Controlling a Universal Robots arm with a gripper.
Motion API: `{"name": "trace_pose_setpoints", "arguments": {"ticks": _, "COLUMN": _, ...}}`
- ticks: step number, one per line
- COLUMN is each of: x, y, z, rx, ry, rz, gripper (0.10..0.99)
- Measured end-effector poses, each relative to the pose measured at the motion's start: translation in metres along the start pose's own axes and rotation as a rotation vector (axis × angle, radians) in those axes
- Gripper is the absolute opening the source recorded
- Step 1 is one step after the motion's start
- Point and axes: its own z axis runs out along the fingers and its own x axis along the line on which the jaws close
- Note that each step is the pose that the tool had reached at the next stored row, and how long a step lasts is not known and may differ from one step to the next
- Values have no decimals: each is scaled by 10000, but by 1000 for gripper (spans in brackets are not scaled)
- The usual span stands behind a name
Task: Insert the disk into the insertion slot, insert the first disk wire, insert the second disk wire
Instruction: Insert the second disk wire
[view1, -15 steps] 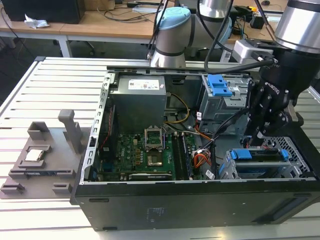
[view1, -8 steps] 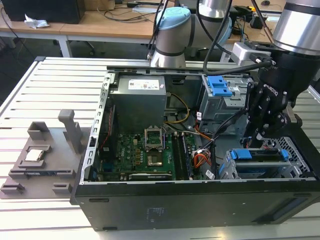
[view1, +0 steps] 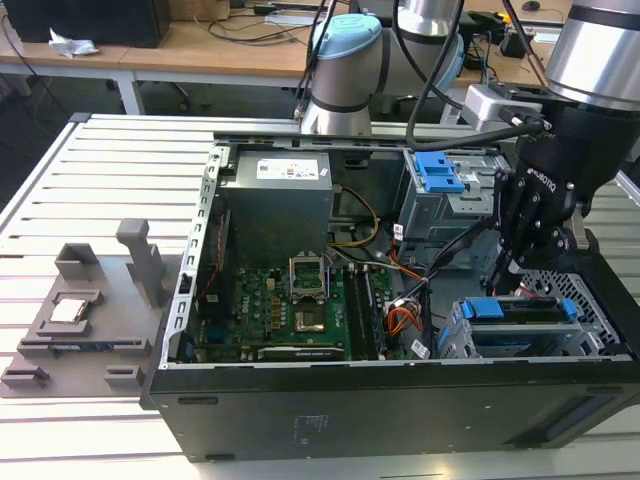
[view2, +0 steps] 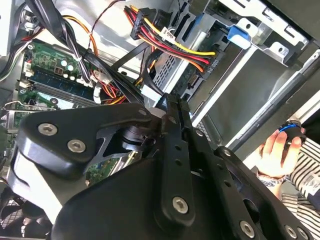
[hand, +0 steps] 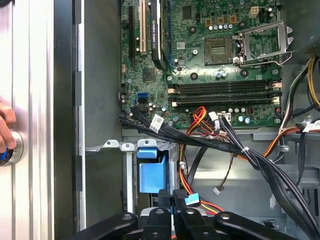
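Note:
The disk (view1: 520, 309), framed by its bright blue carrier, lies in the insertion slot (view1: 452, 338), the low silver cage at the near right of the open computer case. In the first wrist view the carrier's blue end (hand: 151, 172) shows inside the cage. My black gripper (view1: 503, 268) hangs just above the cage's far end. Its fingers (hand: 165, 200) are pressed together on a black wire connector with a small blue tab (hand: 192, 200). In the second wrist view the gripper (view2: 170, 102) also looks shut, with red and yellow wires (view2: 172, 42) beyond it.
A taller grey cage with a blue bracket (view1: 440, 172) stands behind the gripper. The motherboard (view1: 290, 305) and bundled black cables (hand: 235, 150) fill the case floor. A person's hand (hand: 5, 132) rests on the table beside the case. A grey fixture (view1: 75, 320) lies at the exterior view's left.

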Motion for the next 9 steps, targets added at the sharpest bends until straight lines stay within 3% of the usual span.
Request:
{"name": "trace_pose_setpoints", "arguments": {"ticks": 2, "x": 10, "y": 0, "z": 2, "rx": 0, "ry": 1, "rz": 1, "gripper": 145}}
{"name": "trace_pose_setpoints", "arguments": {"ticks": 3, "x": 37, "y": -2, "z": 7, "rx": -2, "ry": -75, "rz": -2, "gripper": 145}}
{"name": "trace_pose_setpoints", "arguments": {"ticks": 7, "x": 142, "y": -23, "z": 29, "rx": -13, "ry": -526, "rz": -30, "gripper": 145}}
{"name": "trace_pose_setpoints", "arguments": {"ticks": 9, "x": 217, "y": -48, "z": 43, "rx": -18, "ry": -695, "rz": -40, "gripper": 145}}
